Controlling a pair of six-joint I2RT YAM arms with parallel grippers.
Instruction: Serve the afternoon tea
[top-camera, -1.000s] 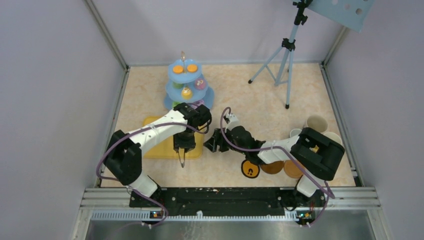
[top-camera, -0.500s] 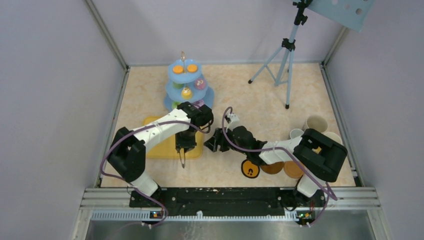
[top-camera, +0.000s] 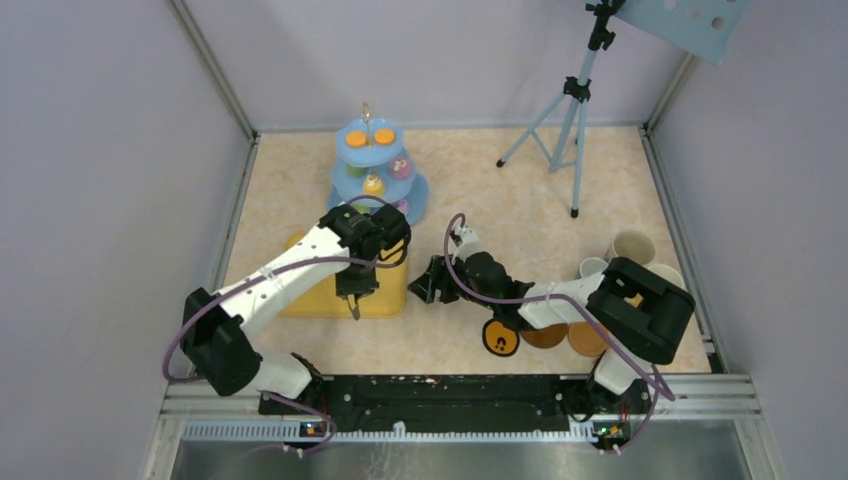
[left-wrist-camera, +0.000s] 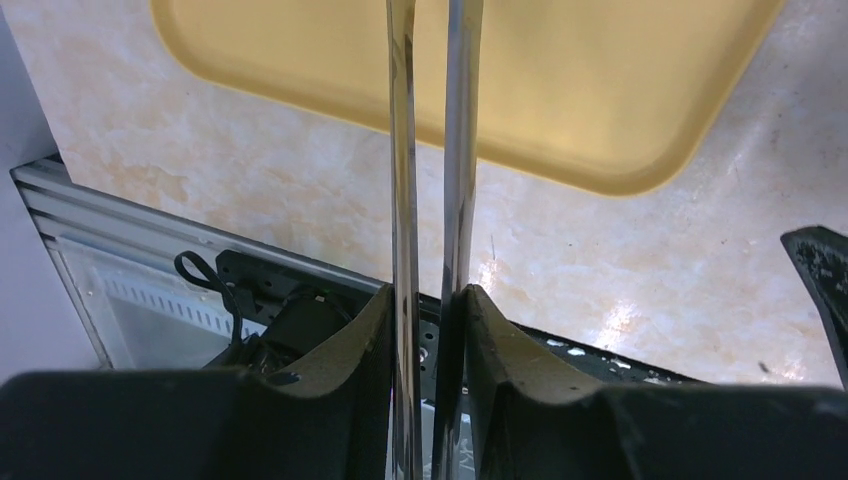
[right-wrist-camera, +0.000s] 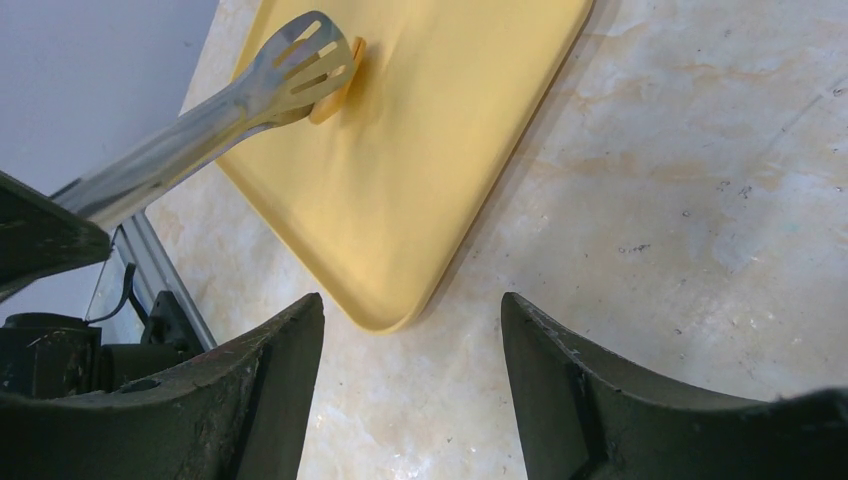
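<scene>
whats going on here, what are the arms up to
The left gripper is shut on the metal tongs, whose tips pinch a small yellow-orange pastry at the yellow tray. The right gripper hangs open and empty beside the tray's corner. Other pastries sit on the blue tiered stand behind. The mugs and coasters are off to the right, away from both grippers.
</scene>
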